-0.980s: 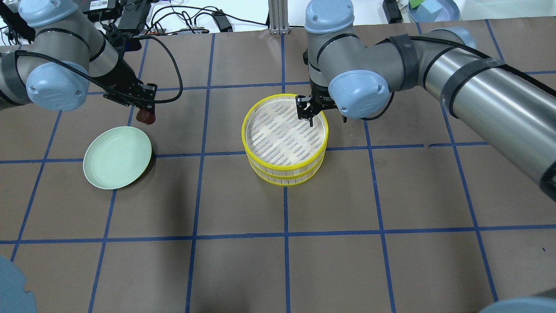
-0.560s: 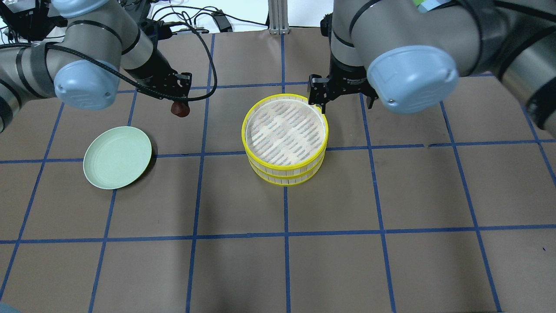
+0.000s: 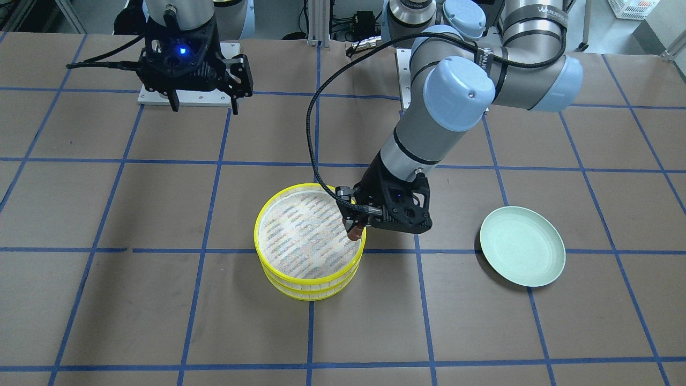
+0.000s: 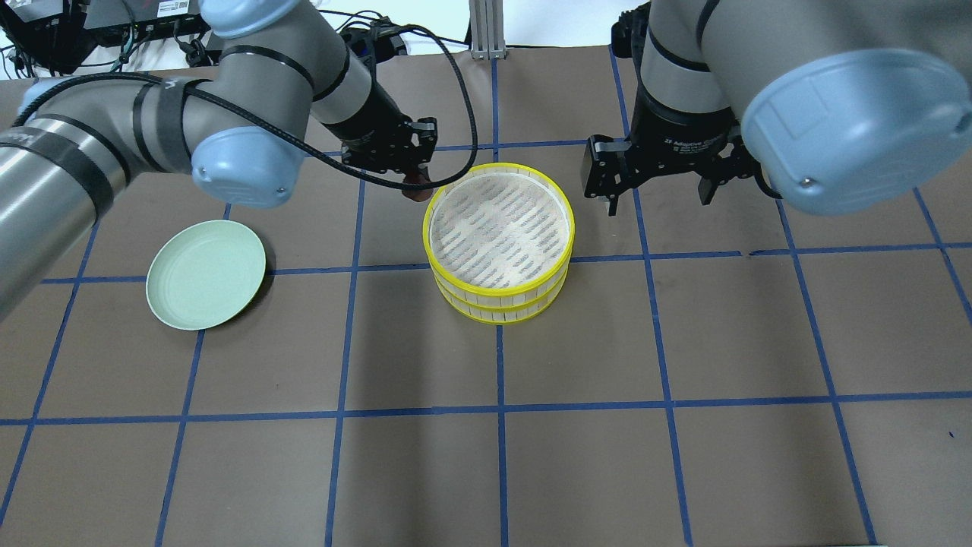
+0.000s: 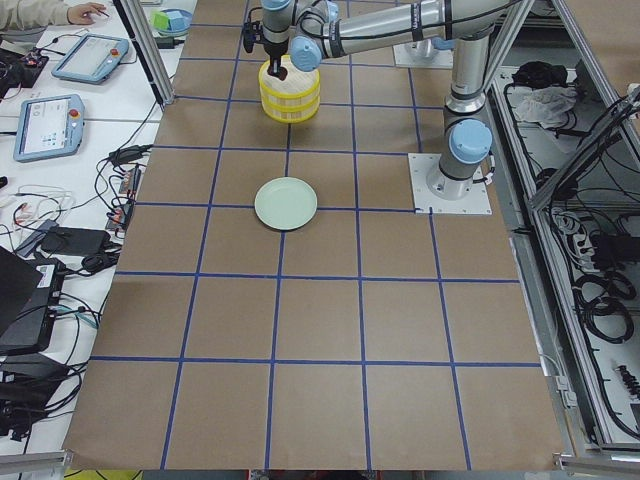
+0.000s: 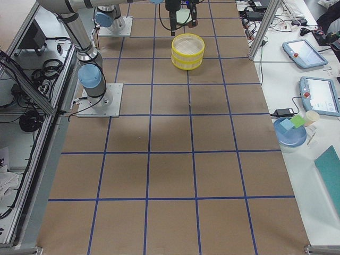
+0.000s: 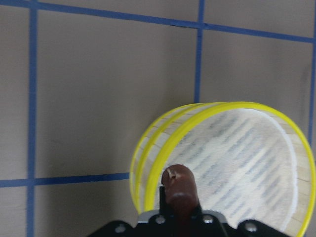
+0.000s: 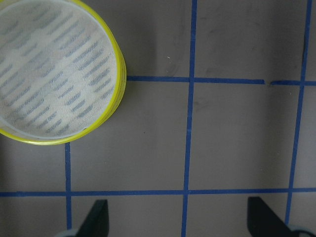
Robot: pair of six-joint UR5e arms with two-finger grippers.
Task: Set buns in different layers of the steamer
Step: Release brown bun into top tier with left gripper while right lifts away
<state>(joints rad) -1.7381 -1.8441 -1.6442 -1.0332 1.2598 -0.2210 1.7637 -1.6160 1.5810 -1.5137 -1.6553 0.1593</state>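
Note:
Two yellow-rimmed steamer layers stand stacked mid-table, the upper tray (image 4: 497,232) on the lower tray (image 4: 497,310). The upper tray's woven bottom is bare. My left gripper (image 4: 414,182) is shut on the dark reddish-brown bun (image 4: 415,191) and holds it at the stack's far-left rim. The front-facing view shows the bun (image 3: 353,231) just over the rim, and the left wrist view shows it (image 7: 178,187) above the tray (image 7: 242,163). My right gripper (image 4: 657,196) is open and empty, raised to the right of the stack. The cream-white bun is out of view.
A pale green plate (image 4: 205,273) sits empty on the left of the brown, blue-gridded table. Cables and devices lie beyond the table's far edge. The right wrist view shows the steamer (image 8: 54,74) at its upper left.
My left gripper has carried the brown bun rightward from near the plate to the steamer's rim. My right gripper has left the steamer's far rim and moved right and up.

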